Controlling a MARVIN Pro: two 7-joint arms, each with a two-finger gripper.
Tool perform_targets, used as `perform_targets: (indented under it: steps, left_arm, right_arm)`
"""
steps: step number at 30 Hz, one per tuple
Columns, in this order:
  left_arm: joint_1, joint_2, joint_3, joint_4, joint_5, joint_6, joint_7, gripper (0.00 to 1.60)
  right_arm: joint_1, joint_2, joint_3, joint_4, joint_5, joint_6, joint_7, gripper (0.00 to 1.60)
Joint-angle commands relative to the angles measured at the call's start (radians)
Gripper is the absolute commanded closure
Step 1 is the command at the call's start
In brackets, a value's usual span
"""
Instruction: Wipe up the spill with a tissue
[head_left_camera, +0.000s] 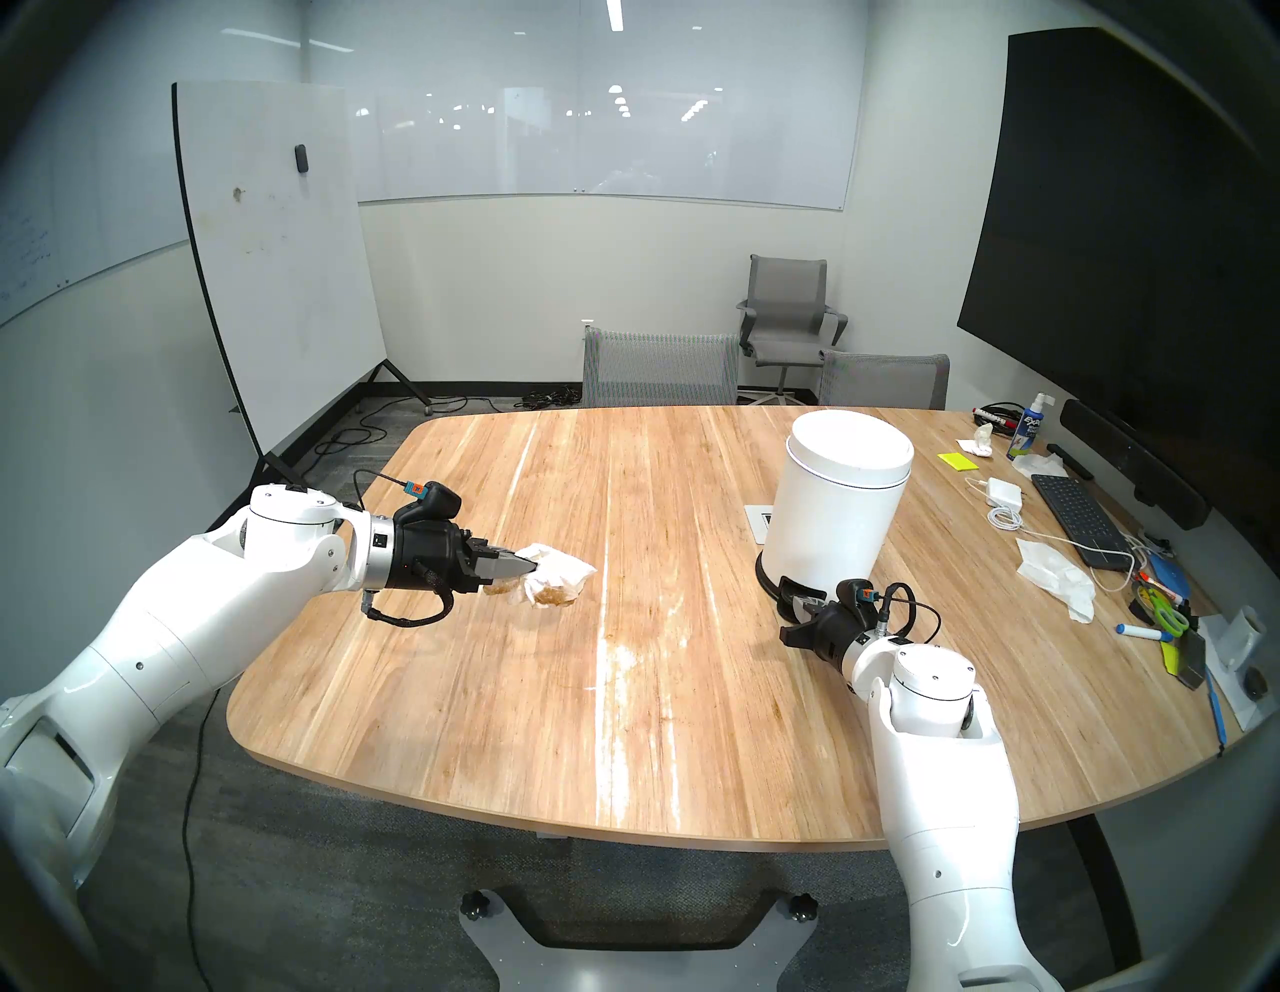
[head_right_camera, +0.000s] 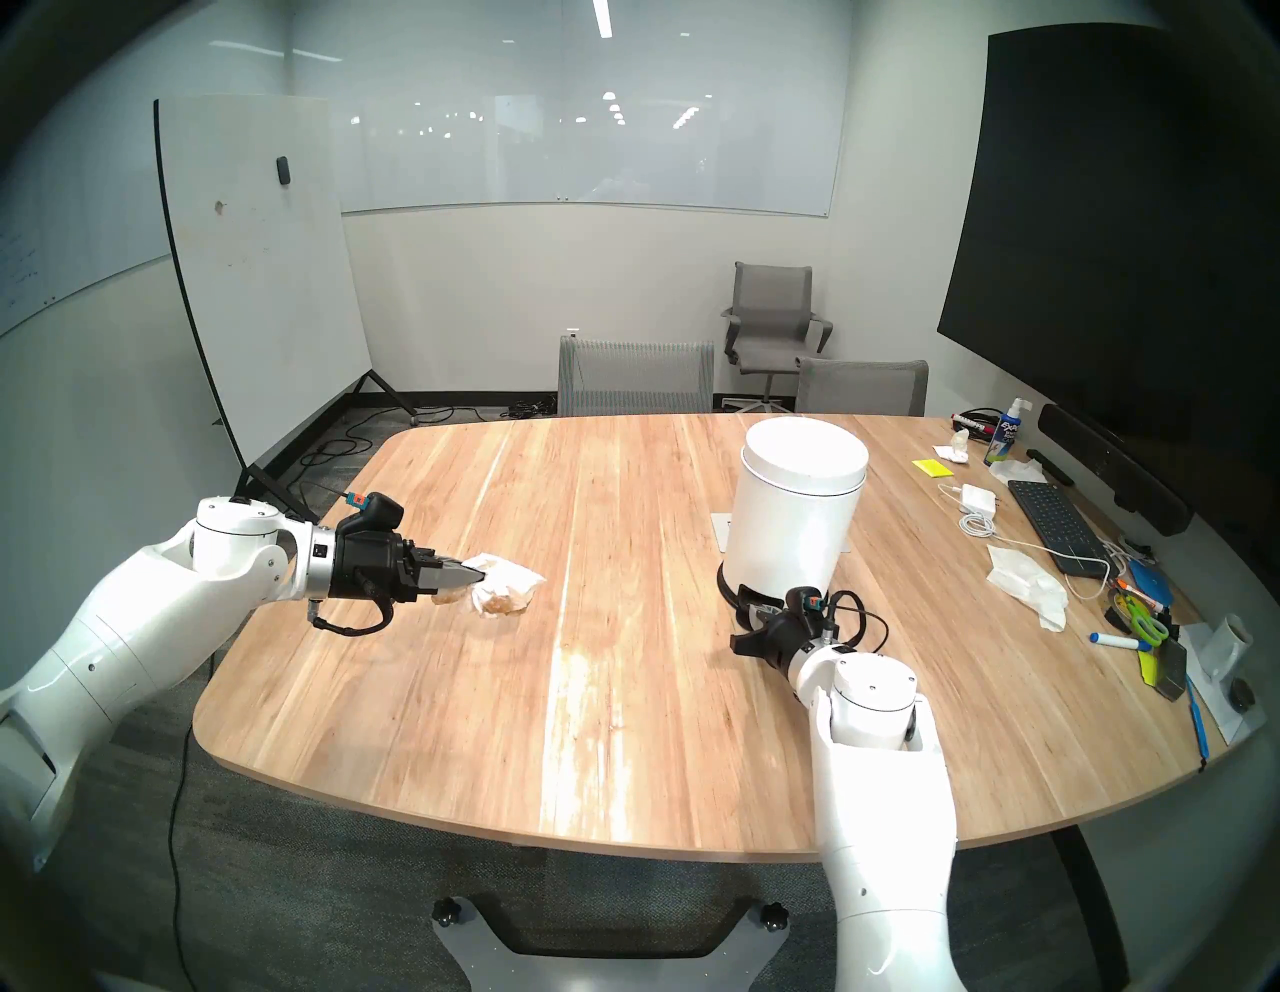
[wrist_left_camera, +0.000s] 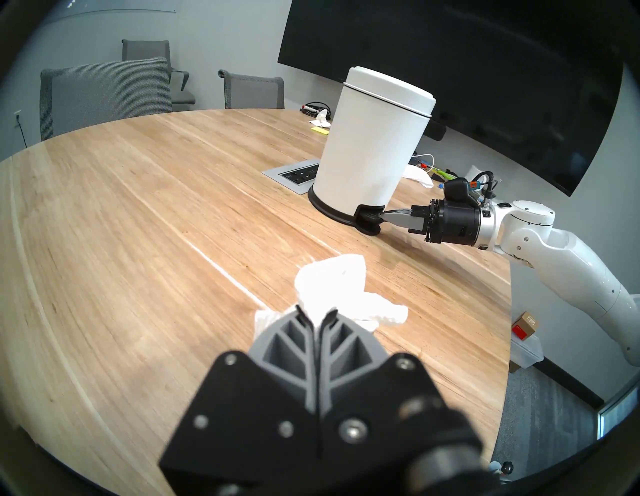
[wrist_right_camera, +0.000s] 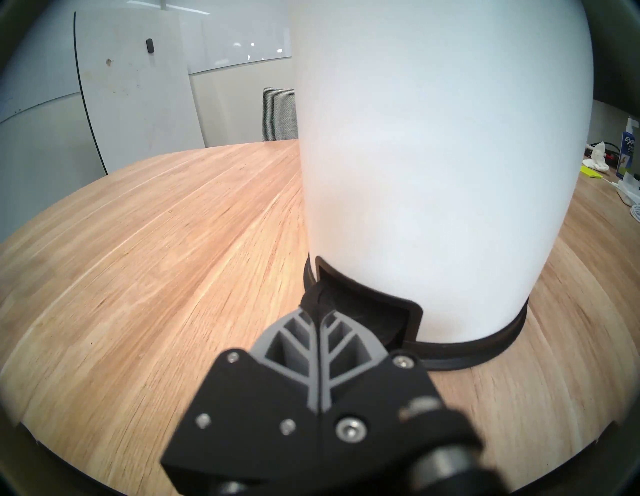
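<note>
Staining tissue (head_left_camera: 554, 578) underside, head-only

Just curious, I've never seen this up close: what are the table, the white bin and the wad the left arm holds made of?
The table looks like wood planks, lightly glossy, with visible grain. The white bin seems painted metal or plastic, smooth and matte, on a black rubbery-looking base. The wad looks like soft crumpled tissue paper with brown stains.
</note>
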Motion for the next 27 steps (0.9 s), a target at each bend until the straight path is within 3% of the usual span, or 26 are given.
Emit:
perform_targets:
  steps: [1, 27]
  left_arm:
    - [-0.015, -0.003, -0.009, -0.004, -0.002, -0.004, 0.0, 1.6]
    - [-0.011, 0.011, -0.016, -0.002, -0.014, -0.005, -0.007, 1.6]
  right_arm:
    - [0.032, 0.006, 0.003, -0.008, 0.001, -0.01, -0.004, 1.6]
    - [0.1, 0.031, -0.004, 0.067, 0.004, 0.013, 0.013, 1.6]
